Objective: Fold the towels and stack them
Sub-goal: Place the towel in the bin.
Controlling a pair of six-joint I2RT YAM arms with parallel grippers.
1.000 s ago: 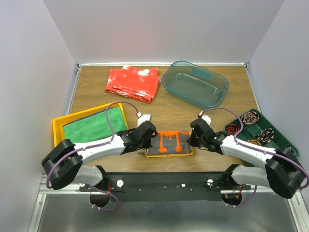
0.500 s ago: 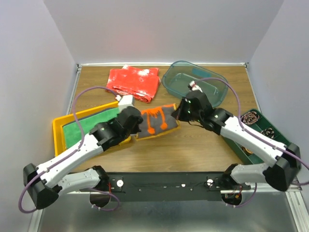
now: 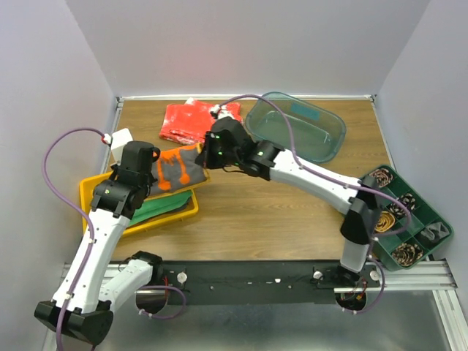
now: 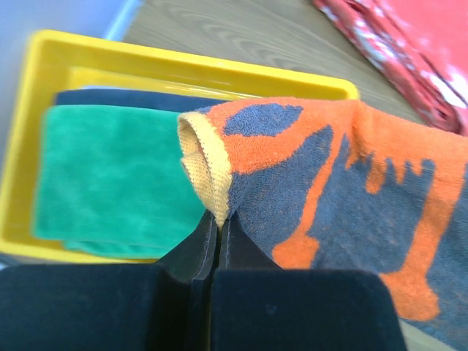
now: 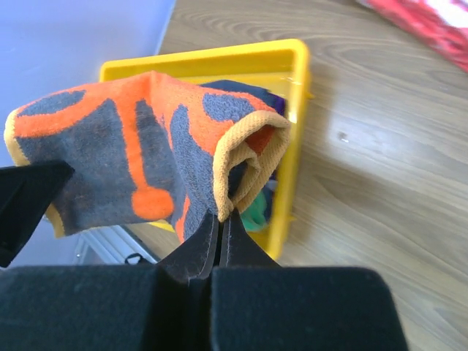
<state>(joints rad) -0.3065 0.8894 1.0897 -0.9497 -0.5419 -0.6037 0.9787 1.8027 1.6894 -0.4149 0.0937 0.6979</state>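
Note:
The folded dark grey towel with orange markings point(image 3: 175, 167) hangs in the air over the right part of the yellow tray point(image 3: 91, 191), stretched between both grippers. My left gripper point(image 3: 151, 178) is shut on its left yellow-hemmed corner point(image 4: 208, 175), and the jaws point(image 4: 218, 219) pinch the hem tightly. On the towel's right end, my right gripper point(image 3: 205, 164) is shut over the folded hem point(image 5: 241, 161). Below, in the tray point(image 4: 197, 69), lies a bright green towel point(image 4: 102, 175) on top of a dark navy towel point(image 4: 124, 99).
A red white-speckled cloth point(image 3: 191, 121) lies at the back of the table. A clear teal bin point(image 3: 300, 131) stands at the back right. A dark green compartment tray point(image 3: 409, 219) with small items sits at the right edge.
Both arms have lifted the grey-and-orange towel from the table's front middle and carried it back and left, over the yellow tray. Both grips stayed shut throughout.

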